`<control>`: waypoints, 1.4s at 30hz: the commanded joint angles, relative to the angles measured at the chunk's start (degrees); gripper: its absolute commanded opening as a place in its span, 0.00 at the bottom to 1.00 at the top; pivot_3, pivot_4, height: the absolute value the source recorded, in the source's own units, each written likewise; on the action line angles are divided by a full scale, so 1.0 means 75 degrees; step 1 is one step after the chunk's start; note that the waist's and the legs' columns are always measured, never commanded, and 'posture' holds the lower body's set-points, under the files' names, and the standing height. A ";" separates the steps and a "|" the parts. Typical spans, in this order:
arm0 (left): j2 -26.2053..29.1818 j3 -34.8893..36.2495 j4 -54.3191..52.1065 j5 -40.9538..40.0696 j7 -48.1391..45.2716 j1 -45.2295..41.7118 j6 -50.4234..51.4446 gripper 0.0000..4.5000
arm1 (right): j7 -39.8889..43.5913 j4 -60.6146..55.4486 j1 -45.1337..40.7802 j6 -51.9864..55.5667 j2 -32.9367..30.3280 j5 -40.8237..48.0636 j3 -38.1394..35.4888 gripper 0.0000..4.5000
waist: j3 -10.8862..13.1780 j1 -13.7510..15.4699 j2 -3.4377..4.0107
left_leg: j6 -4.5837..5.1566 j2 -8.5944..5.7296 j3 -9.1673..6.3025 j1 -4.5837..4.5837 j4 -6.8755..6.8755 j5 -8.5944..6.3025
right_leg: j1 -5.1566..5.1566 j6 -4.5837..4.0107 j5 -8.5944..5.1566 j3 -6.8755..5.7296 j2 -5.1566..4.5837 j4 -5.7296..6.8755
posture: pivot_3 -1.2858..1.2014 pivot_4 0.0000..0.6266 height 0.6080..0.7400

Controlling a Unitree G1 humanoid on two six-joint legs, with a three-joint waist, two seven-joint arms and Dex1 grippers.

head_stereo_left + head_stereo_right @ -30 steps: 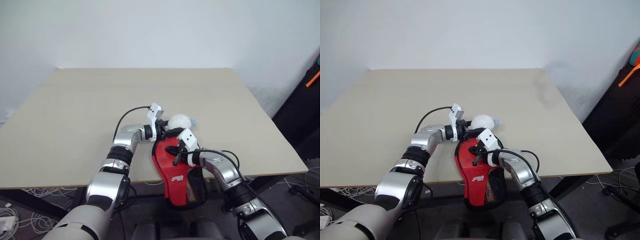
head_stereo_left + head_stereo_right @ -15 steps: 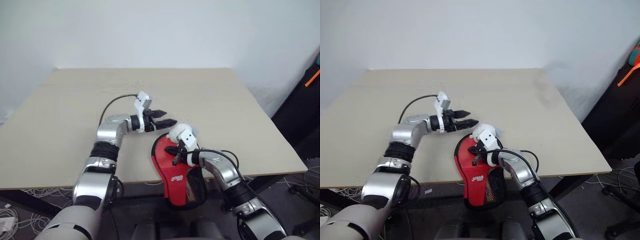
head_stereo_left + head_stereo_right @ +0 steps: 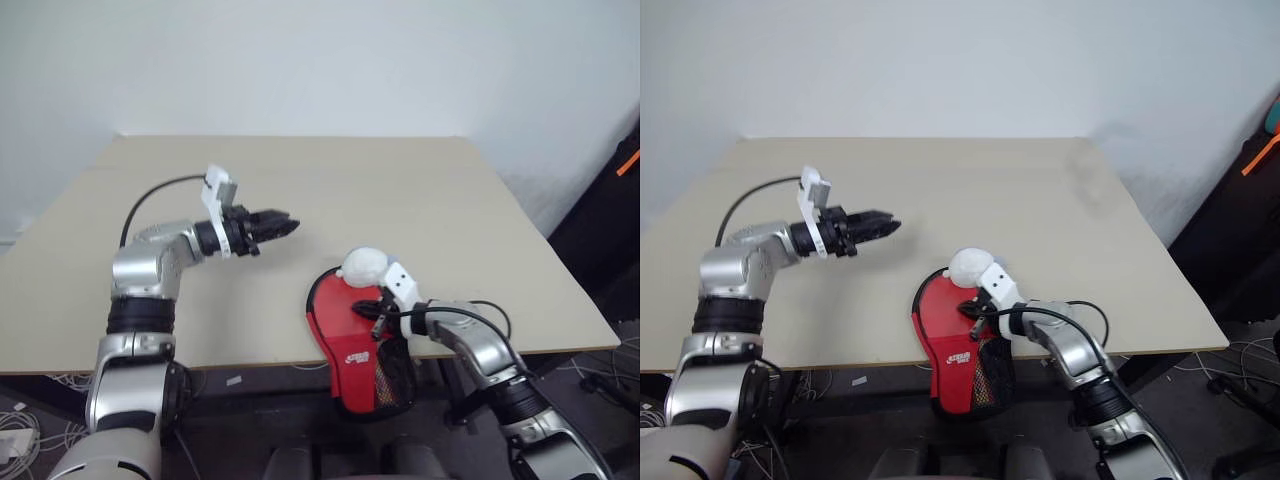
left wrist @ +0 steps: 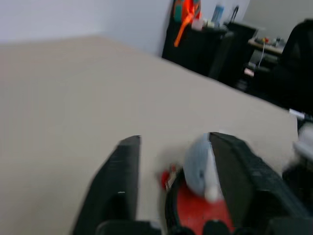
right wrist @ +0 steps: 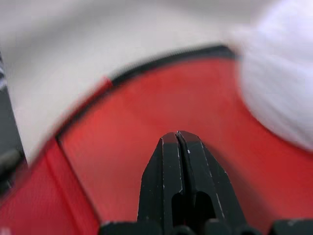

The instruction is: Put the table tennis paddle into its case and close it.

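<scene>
The red case (image 3: 338, 328) with black edging lies at the table's front edge, its handle end and black mesh pocket (image 3: 393, 376) hanging over. A white rounded lump (image 3: 362, 265) sits at its far end. My right gripper (image 3: 364, 309) is shut, its fingertips (image 5: 178, 142) pressed together low over the case's red face. To the left, my left gripper (image 3: 288, 225) hovers above the table, well apart from the case, pointing toward it. Its fingers (image 4: 124, 166) stand apart with nothing between them. The table tennis paddle is hidden.
The beige table (image 3: 300, 170) stretches wide behind and to the left of the case. Dark furniture (image 3: 612, 220) stands off its right side. Cables (image 3: 20, 440) lie on the floor under the left front corner.
My left gripper has pulled away from the case's far end, going left and up, and its fingers have narrowed. My right arm has shifted a little to the right.
</scene>
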 commanded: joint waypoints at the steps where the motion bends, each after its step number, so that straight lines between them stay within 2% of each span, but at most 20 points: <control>1: -0.0105 -0.0185 -0.1096 -0.0220 0.0126 0.0346 0.0136 0.24 | 0.0096 -0.0570 -0.0021 0.0579 -0.0406 0.0318 -0.0493 0.00 | 0.0000 0.0003 -0.0002 | 0.0000 0.0000 -0.0001 -0.0002 0.0001 0.0000 | 0.0000 -0.0002 0.0001 -0.0001 0.0000 0.0000 | 0.52 0.00 1.00; 2: -0.0149 -0.0243 -0.1344 -0.0279 0.0146 0.0526 0.0209 0.15 | 0.0154 -0.0750 -0.0058 0.0795 -0.0502 0.0447 -0.0595 0.00 | 0.0001 0.0001 -0.0002 | 0.0000 0.0000 -0.0001 -0.0004 0.0002 0.0000 | -0.0002 -0.0005 0.0003 -0.0001 0.0001 0.0000 | 0.52 0.00 1.00; 4: -0.0272 -0.0325 -0.1790 -0.0432 0.0179 0.0900 0.0408 0.00 | 0.0401 -0.1225 -0.0129 0.1181 -0.0801 0.0737 -0.0744 0.09 | 0.0003 0.0000 0.0001 | 0.0000 0.0000 0.0003 -0.0006 0.0001 0.0000 | -0.0007 -0.0016 0.0009 0.0003 0.0001 0.0000 | 0.52 0.00 1.00; 7: -0.0333 -0.0545 -0.2404 -0.0622 0.0168 0.1424 0.0669 0.00 | 0.0572 -0.1755 -0.0305 0.1642 -0.1182 0.0998 -0.0898 0.27 | 0.0003 -0.0008 0.0005 | 0.0000 0.0001 0.0002 -0.0006 -0.0002 0.0000 | -0.0010 -0.0015 0.0009 0.0003 0.0002 0.0000 | 0.52 0.00 1.00; 12: -0.0267 -0.0832 -0.3354 -0.0988 0.0111 0.1983 0.1094 0.00 | 0.0712 -0.2268 -0.0749 0.2269 -0.1621 0.1456 -0.1147 0.68 | 0.0005 -0.0001 0.0006 | 0.0001 0.0004 0.0003 -0.0004 0.0000 0.0000 | -0.0011 0.0012 -0.0010 0.0004 0.0004 0.0001 | 0.52 0.00 1.00; 16: -0.0298 -0.0934 -0.3559 -0.1113 0.0209 0.2052 0.1157 0.00 | 0.0519 -0.2200 -0.1417 0.2567 -0.1531 0.1712 -0.1347 0.99 | 0.0005 0.0002 0.0005 | 0.0002 0.0002 0.0004 -0.0005 0.0003 0.0000 | -0.0008 0.0012 -0.0011 0.0005 0.0001 -0.0003 | 0.52 0.00 1.00; 23: -0.0751 -0.1803 -0.3164 -0.0078 0.0792 0.2034 -0.0160 0.00 | 0.0175 -0.0877 -0.2525 0.2096 -0.1040 0.1266 -0.0899 0.99 | 0.0004 0.0005 0.0005 | 0.0002 0.0000 0.0004 -0.0004 0.0001 0.0001 | -0.0004 -0.0007 0.0002 0.0004 0.0003 -0.0004 | 0.52 0.00 1.00; 31: -0.1287 -0.2166 -0.2611 0.0317 0.1040 0.2261 -0.1153 0.00 | 0.0252 0.1041 -0.2811 0.0847 -0.0500 0.0525 -0.0206 0.99 | 0.0003 -0.0001 0.0010 | 0.0003 -0.0001 0.0006 -0.0006 0.0001 0.0001 | -0.0009 -0.0019 0.0010 0.0006 0.0004 -0.0002 | 0.52 0.00 1.00; 42: -0.1847 -0.2487 -0.1401 0.0713 0.1055 0.2294 -0.2051 0.00 | 0.0467 0.2789 -0.3223 -0.0074 0.0147 0.0018 -0.0062 0.99 | 0.0001 -0.0003 0.0013 | 0.0003 -0.0001 0.0005 -0.0006 0.0001 0.0001 | -0.0008 -0.0019 0.0011 0.0006 0.0006 -0.0002 | 0.52 0.00 1.00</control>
